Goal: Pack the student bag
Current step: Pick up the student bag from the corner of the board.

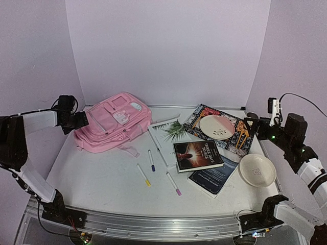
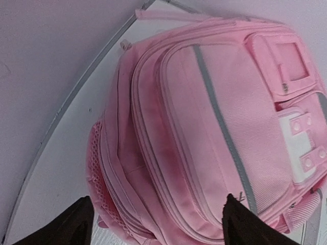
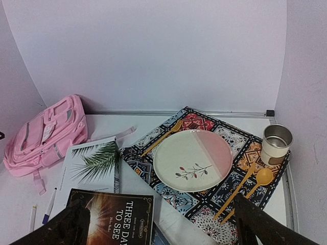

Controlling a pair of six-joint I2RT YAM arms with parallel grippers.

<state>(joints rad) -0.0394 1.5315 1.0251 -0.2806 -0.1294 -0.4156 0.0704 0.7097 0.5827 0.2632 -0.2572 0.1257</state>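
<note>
While pens (image 1: 144, 175) and books (image 1: 196, 155) lie nearest the arm bases, the student bag (image 1: 115, 122) rests flat beyond them, far left on the table (image 1: 102, 184); the left gripper (image 2: 157, 200) over it and the right gripper (image 3: 161, 201) both gape empty.

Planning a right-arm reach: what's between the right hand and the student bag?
Top view: the patterned placemat carrying a plate, then the palm-leaf notebook beside the student bag.

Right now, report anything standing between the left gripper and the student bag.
Nothing visible does. The left gripper is open beside the student bag, and its wrist view shows only bare pink fabric ahead.
</note>
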